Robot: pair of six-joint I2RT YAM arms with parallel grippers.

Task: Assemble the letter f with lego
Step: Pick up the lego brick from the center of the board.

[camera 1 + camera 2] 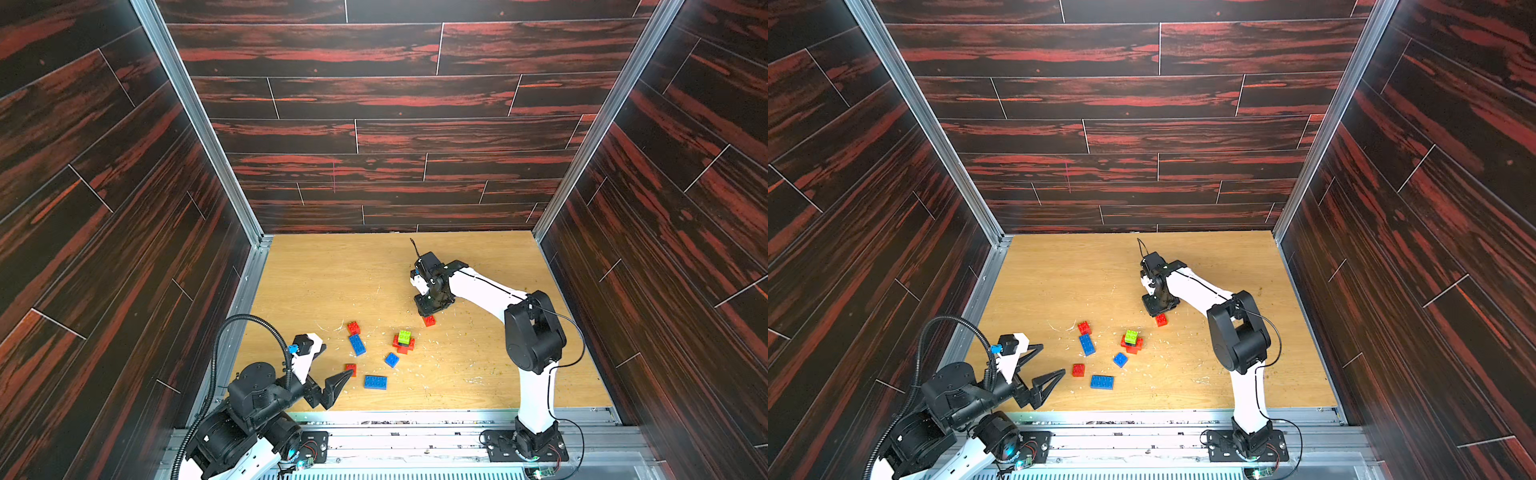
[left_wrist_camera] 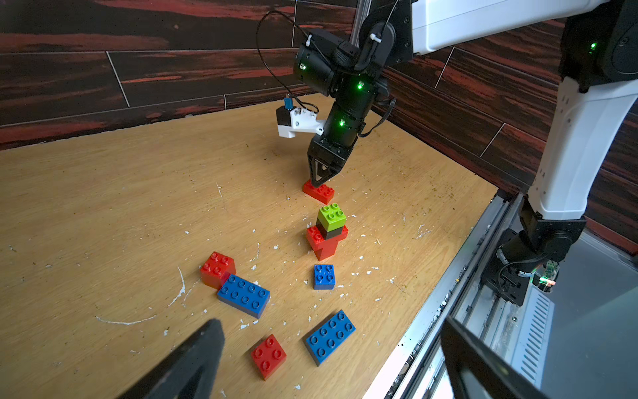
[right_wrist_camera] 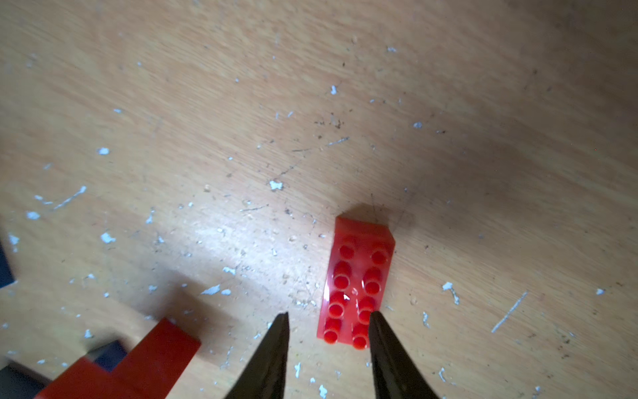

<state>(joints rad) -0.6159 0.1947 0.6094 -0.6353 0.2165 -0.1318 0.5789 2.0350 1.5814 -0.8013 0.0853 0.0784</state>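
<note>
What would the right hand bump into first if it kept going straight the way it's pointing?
The red brick just below the right hand. One fingertip looks on or barely above its studs; the other points at bare table beside it. Depth is unclear.

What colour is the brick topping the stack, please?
Lime green; top brick shows best in left wrist view.

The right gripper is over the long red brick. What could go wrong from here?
1. The right gripper sits off-centre: one fingertip appears over the studs of the red oblong plastic brick and the other is beside it, so closing may push or tip the brick instead of gripping it.
2. The stack of lime green, black and red bricks stands near; a low carry might knock it.
</note>
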